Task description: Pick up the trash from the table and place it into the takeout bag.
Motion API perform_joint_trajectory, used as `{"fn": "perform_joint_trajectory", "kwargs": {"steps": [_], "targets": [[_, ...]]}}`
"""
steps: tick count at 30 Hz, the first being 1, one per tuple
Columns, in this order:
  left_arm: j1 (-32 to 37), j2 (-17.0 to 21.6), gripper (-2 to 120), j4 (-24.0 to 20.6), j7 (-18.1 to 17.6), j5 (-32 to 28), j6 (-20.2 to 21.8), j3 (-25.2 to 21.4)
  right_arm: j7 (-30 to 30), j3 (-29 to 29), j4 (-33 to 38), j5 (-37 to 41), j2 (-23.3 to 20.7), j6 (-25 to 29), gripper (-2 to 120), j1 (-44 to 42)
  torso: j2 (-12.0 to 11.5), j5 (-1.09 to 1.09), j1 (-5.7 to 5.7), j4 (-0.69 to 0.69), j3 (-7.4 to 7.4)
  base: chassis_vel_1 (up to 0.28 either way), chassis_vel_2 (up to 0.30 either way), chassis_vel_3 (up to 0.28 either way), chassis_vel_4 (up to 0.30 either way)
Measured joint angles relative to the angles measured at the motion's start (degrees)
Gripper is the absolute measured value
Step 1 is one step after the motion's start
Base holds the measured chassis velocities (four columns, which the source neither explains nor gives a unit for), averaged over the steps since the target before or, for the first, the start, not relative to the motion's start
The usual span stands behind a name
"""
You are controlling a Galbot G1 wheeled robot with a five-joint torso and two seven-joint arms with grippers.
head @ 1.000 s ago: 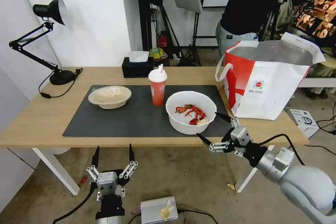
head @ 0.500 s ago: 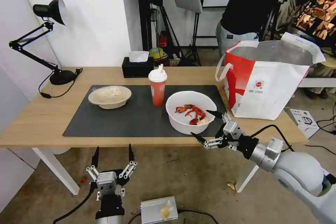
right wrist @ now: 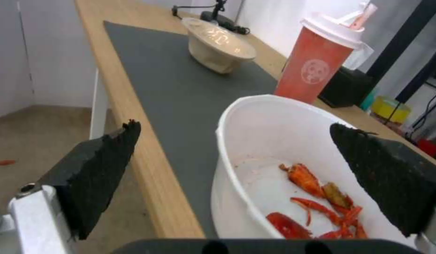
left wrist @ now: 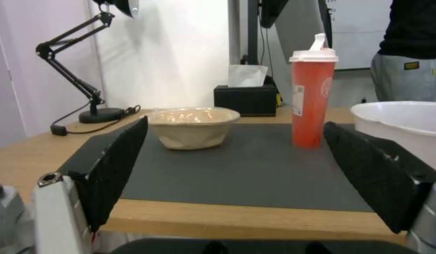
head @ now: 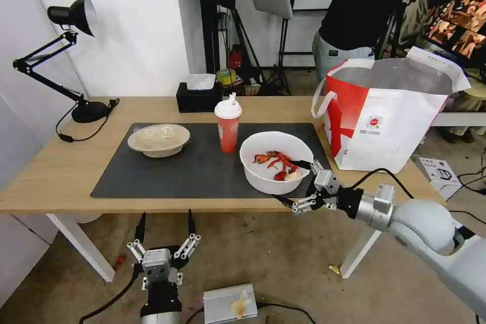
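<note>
Right gripper (head: 295,181) open, straddling bowl (head: 268,169) rim.

Right end effector (head: 295,182) spread wide around white bowl (head: 268,172) rim, left end effector (head: 164,218) parked low

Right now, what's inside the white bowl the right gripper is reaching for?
Red crayfish shells lie on the bottom of the white bowl, plus one pale scrap in the head view. The near wall hides part of the floor. The right gripper, open, straddles its rim.
</note>
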Motion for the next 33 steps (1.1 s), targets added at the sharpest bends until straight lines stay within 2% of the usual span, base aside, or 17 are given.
{"fn": "perform_joint_trajectory", "kwargs": {"steps": [9,16,33], "targets": [[0.1,-0.12,100,0.13,-0.07,-0.08,-0.07,-0.23,-0.66,-4.86,-2.81,0.0,0.61,-0.47,100,5.83,0.0,0.0,0.0,0.0,0.0,0.0,0.0,0.0,0.0],[-0.52,0.1,100,0.46,-0.14,-0.92,-0.1,-1.09,-3.13,-8.36,-5.13,1.39,1.25,-3.18,100,9.91,0.0,0.0,0.0,0.0,-0.01,0.0,0.0,0.0,0.0],[-0.66,-0.17,100,0.91,-0.16,-1.06,0.0,-1.15,-5.1,-13.1,-9.42,0.79,3.07,-4.14,100,15.18,0.0,0.0,-0.01,0.0,0.0,0.0,0.0,0.0,0.0]]}}
